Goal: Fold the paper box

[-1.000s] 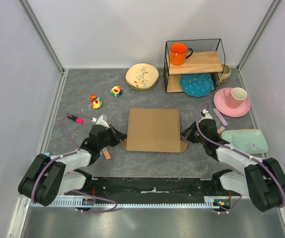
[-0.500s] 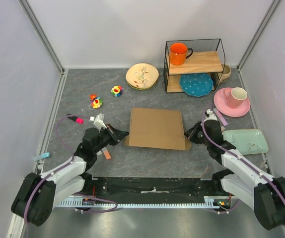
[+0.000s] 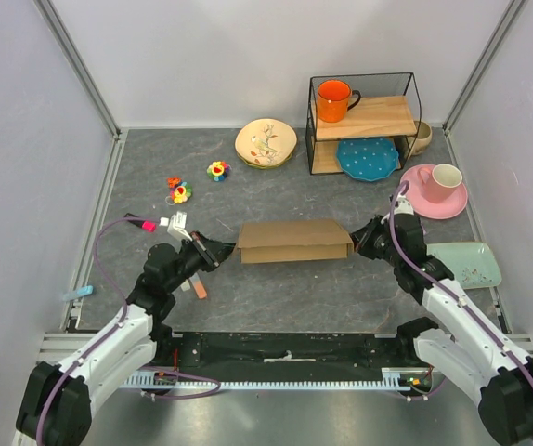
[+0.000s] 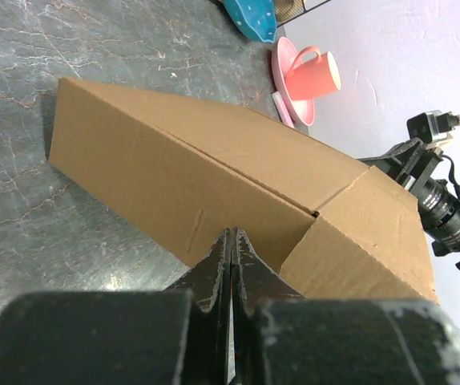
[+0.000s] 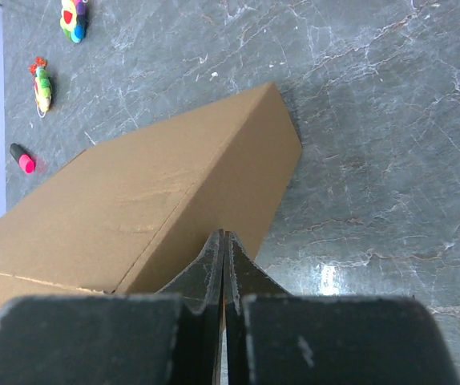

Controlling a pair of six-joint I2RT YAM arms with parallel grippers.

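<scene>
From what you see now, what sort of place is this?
Likely a robot test cell: plain walls on metal framing enclose the grey table, where two arms grip a paper box among crockery.

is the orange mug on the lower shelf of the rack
No, the orange mug stands on the top board of the wire shelf, above the blue plate.

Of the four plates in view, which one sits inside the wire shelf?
The blue dotted plate, on the lower board of the wire shelf. The cream floral plate, the pink saucer and the mint-green plate all lie on the table.
</scene>
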